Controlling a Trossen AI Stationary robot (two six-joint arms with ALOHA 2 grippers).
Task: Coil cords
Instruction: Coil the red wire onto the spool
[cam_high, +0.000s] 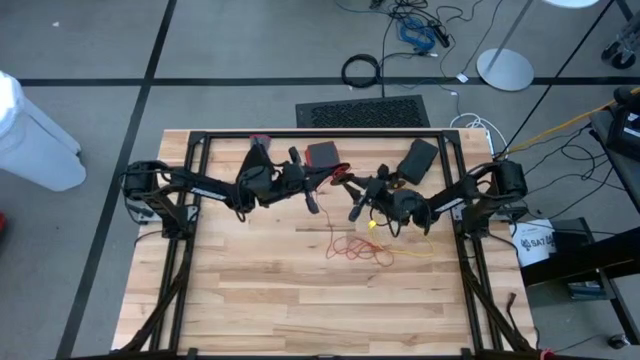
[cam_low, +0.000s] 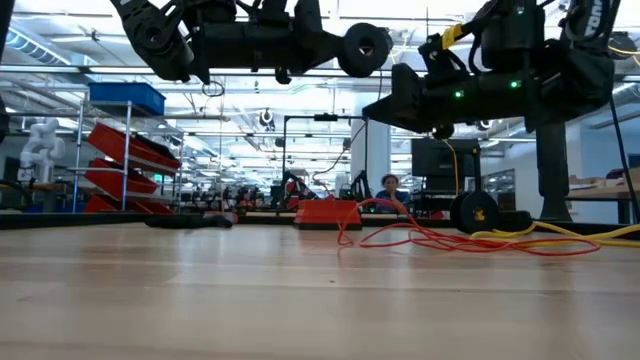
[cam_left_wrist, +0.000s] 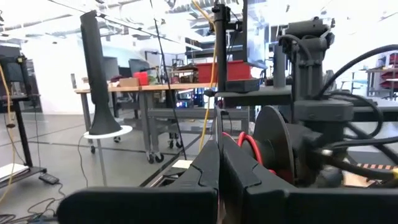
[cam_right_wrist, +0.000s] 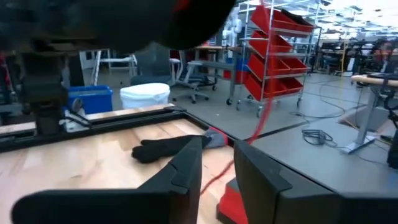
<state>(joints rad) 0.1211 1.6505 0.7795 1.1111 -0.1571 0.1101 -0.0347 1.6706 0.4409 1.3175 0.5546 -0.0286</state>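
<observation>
Both arms raised over the far middle of the bench (cam_high: 300, 290). Left hand (cam_high: 312, 203) fingers look pressed together, holding a black spool with red cord by its rim. Right hand (cam_high: 356, 210) fingers slightly apart with a red cord (cam_high: 350, 245) running between them; can't confirm a clamp.

Cords still loose: red cord sprawls in open loops at bench centre, yellow cord (cam_high: 415, 250) trails just right of it towards the right arm. No separate short black cord that I can make out. Black glove (cam_right_wrist: 165, 149) lies at the far edge near a red box (cam_high: 322, 154).

My read: coiling barely started, no tidy coil yet.

Legible text: only partial "SAT" on a white sheet (cam_high: 535, 243) off the bench, right.
</observation>
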